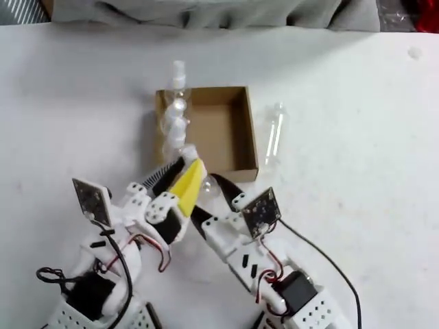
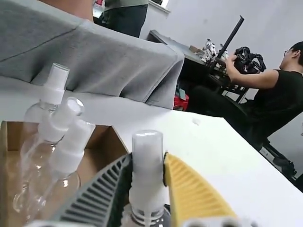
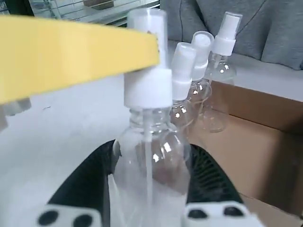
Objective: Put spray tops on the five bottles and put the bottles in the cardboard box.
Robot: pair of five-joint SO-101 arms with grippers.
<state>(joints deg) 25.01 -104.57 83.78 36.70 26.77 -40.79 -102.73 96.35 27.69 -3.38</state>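
Bottles [image 1: 177, 120], three of them with tops on, stand in a row by the left wall of the box [image 1: 221, 130]. The far one is at the back corner, and I cannot tell if it is inside. Just in front of the box, the left tool [image 1: 186, 177] is clamped on a spray top [image 2: 147, 146], with one grey finger and one yellow finger on its sides. That top sits on a clear bottle [image 3: 142, 142], which is upright. The right tool [image 3: 152, 165] is clamped on the round body of this bottle with its black fingers. A lone bottle [image 1: 274, 137] lies on the white tabletop [image 1: 357, 137] just beside the right wall of the box.
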